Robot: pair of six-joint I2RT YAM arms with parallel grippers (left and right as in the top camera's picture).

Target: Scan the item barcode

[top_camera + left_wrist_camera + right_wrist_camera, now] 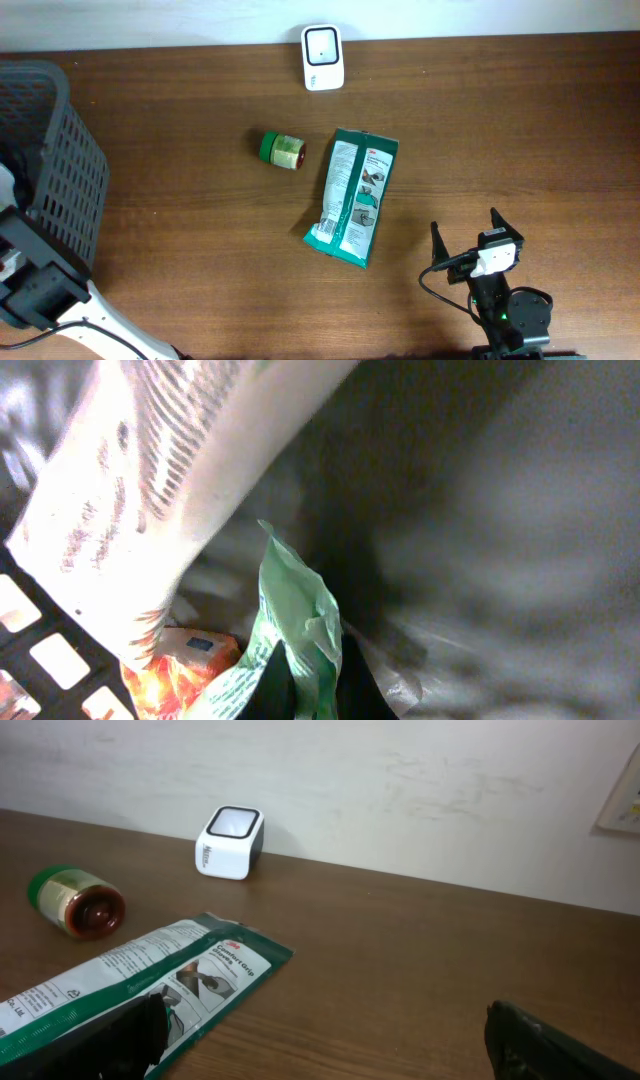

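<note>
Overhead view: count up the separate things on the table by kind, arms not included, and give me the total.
White barcode scanner: 1
Green-lidded jar: 1
Green and white packet: 1
Dark mesh basket: 1
Total: 4

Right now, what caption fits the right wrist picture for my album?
Open right pincer facing a green packet, a toppled jar and a white scanner.

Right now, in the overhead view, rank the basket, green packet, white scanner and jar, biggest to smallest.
1. basket, though partly out of frame
2. green packet
3. white scanner
4. jar, about half the size of the scanner
</note>
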